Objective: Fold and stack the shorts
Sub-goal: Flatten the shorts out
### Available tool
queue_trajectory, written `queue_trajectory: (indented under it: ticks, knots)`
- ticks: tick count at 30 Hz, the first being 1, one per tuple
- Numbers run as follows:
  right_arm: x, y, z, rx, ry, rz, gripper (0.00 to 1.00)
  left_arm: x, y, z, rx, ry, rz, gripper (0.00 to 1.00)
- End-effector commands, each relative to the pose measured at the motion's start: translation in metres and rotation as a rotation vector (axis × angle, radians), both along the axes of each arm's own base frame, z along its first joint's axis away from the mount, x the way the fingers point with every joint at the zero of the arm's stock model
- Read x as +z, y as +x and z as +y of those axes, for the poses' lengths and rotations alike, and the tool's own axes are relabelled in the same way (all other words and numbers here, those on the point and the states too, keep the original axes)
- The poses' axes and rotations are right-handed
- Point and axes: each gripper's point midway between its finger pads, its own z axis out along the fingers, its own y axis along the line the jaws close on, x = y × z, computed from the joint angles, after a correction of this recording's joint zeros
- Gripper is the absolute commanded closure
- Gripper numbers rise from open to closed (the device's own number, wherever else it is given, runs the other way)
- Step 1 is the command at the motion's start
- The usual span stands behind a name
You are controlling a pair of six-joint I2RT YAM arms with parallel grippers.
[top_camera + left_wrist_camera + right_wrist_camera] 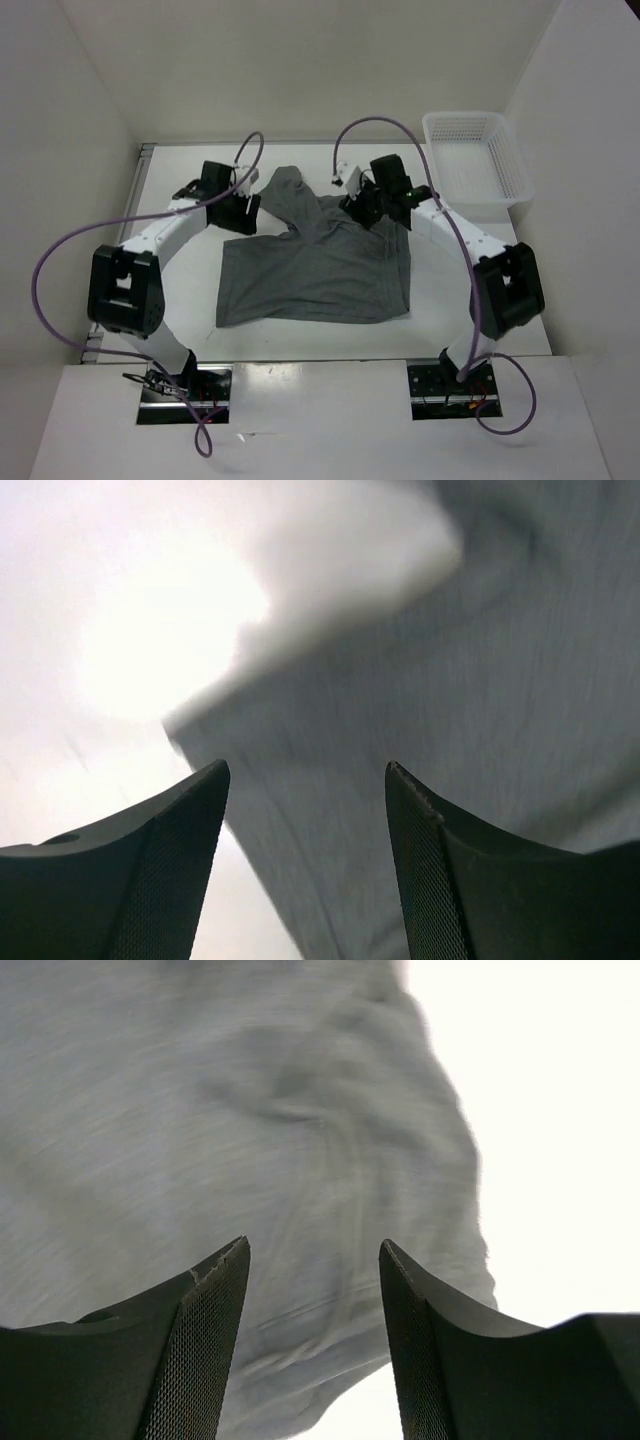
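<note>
In the middle of the desk (300, 342), the shorts (310, 275) lie mostly flat, with one leg bunched toward the far edge. Left pincer (306, 766) and right pincer (314, 1242) both hang part open over that far part, gripping nothing.

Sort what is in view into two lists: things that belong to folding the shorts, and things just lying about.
Job in hand: plain grey soft fabric shorts; left gripper and right gripper, both open.
Lying about: white mesh plastic basket, far right corner, apart from the shorts.
</note>
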Motion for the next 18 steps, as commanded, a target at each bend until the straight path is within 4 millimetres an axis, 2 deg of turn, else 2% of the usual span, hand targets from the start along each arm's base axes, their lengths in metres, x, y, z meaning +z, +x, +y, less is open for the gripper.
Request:
queue_trajectory:
  ticks: [1, 2, 3, 4, 7, 8, 9, 10, 11, 12, 13, 14, 16, 18]
  knots:
    - [0.013, 0.063, -0.021, -0.258, 0.151, 0.025, 0.40, 0.039, 0.059, -0.011, -0.026, -0.110, -0.089, 0.29]
    - [0.011, 0.073, -0.026, -0.293, 0.165, 0.035, 0.40, 0.031, 0.068, -0.016, -0.042, -0.142, -0.063, 0.29]
    - [0.007, 0.090, -0.036, -0.354, 0.186, 0.061, 0.40, 0.032, 0.074, -0.019, -0.051, -0.154, -0.066, 0.29]
    - [0.004, 0.097, -0.040, -0.375, 0.193, 0.069, 0.40, 0.039, 0.085, -0.023, -0.058, -0.164, -0.087, 0.28]
    - [0.002, 0.119, -0.047, -0.433, 0.217, 0.056, 0.40, 0.017, 0.104, -0.030, -0.072, -0.181, -0.058, 0.25]
    - [0.004, 0.125, -0.051, -0.454, 0.222, 0.049, 0.40, 0.022, 0.115, -0.028, -0.070, -0.190, -0.076, 0.25]
    - [-0.005, 0.127, -0.050, -0.464, 0.226, 0.064, 0.40, 0.018, 0.120, -0.029, -0.069, -0.190, -0.071, 0.25]
    - [-0.001, 0.132, -0.059, -0.494, 0.217, 0.045, 0.40, -0.001, 0.126, -0.030, -0.066, -0.186, -0.037, 0.25]
    - [-0.006, 0.137, -0.065, -0.514, 0.210, 0.040, 0.40, -0.006, 0.133, -0.029, -0.059, -0.176, -0.035, 0.25]
    - [-0.010, 0.140, -0.067, -0.525, 0.203, 0.034, 0.40, 0.000, 0.149, -0.023, -0.044, -0.171, -0.066, 0.25]
    - [-0.010, 0.141, -0.071, -0.543, 0.191, 0.025, 0.40, -0.019, 0.156, -0.021, -0.034, -0.159, -0.039, 0.25]
    - [-0.009, 0.144, -0.073, -0.551, 0.190, 0.011, 0.40, -0.021, 0.162, -0.020, -0.028, -0.151, -0.043, 0.24]
    - [-0.019, 0.140, -0.081, -0.556, 0.157, 0.019, 0.40, -0.030, 0.172, -0.022, -0.018, -0.122, -0.047, 0.24]
    - [-0.026, 0.137, -0.083, -0.549, 0.139, 0.028, 0.40, -0.040, 0.174, -0.021, -0.005, -0.088, -0.038, 0.24]
